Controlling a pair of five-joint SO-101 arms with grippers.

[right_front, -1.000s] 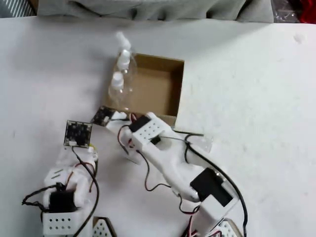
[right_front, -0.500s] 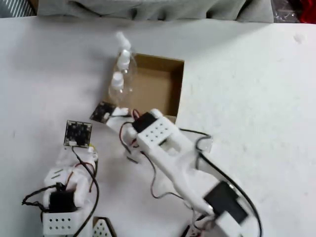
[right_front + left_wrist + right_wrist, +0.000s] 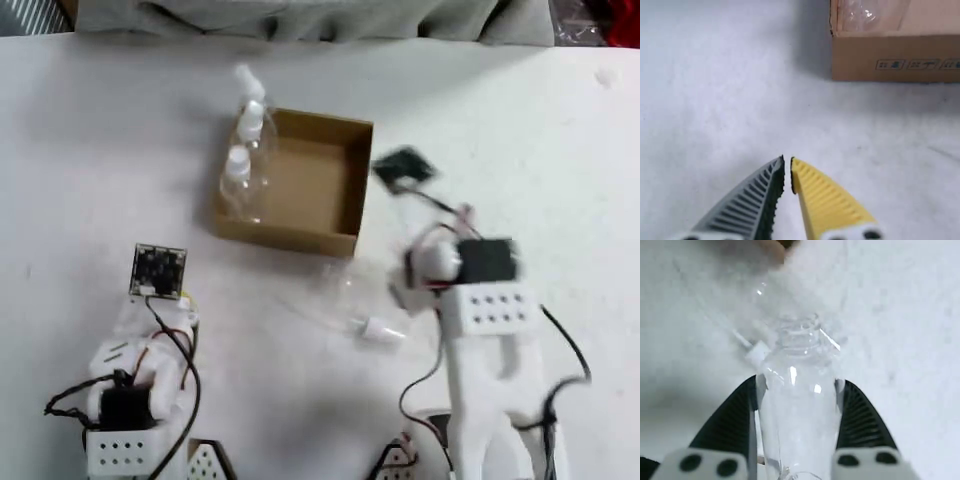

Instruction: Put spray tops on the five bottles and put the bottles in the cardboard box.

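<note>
right claw point(image 3: 799, 386) around clear bottle point(image 3: 798, 425)

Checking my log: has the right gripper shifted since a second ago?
Yes. The right gripper swung from the near-left corner of the brown cardboard box to its right side.

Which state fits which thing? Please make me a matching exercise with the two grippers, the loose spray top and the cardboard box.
Things:
1. left gripper
2. right gripper
3. spray top
4. cardboard box

States:
a. holds three capped bottles
b. lies on the table
c. shut, with nothing in it
d. shut on an open bottle

Pairs: 1-c, 2-d, 3-b, 4-a
</note>
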